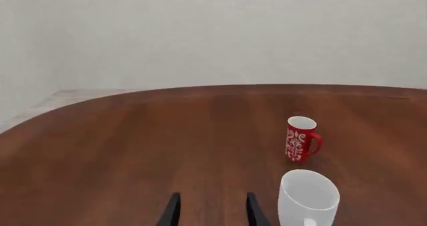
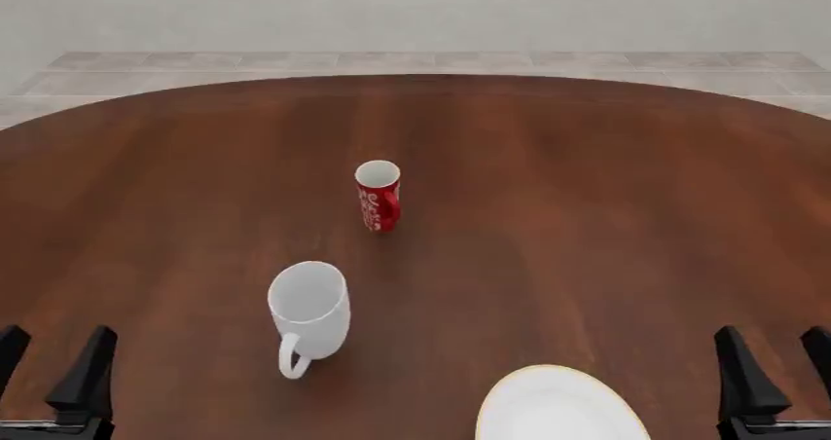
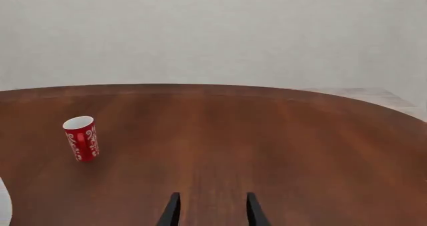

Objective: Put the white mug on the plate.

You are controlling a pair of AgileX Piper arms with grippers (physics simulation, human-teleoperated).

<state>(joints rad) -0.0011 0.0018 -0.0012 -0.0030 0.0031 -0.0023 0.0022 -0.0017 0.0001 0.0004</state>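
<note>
In your left wrist view, the left gripper hangs parted over bare wood, one glossy white cylindrical mug beside it. The front view shows one round gold-rimmed plate near that mug, one patterned red mug beyond. Your right gripper gapes empty.

Red mug upright on brown table; possibly plate edge nearby.

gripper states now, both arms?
Left tool: open, holding nothing.
Right tool: open, holding nothing.
</note>
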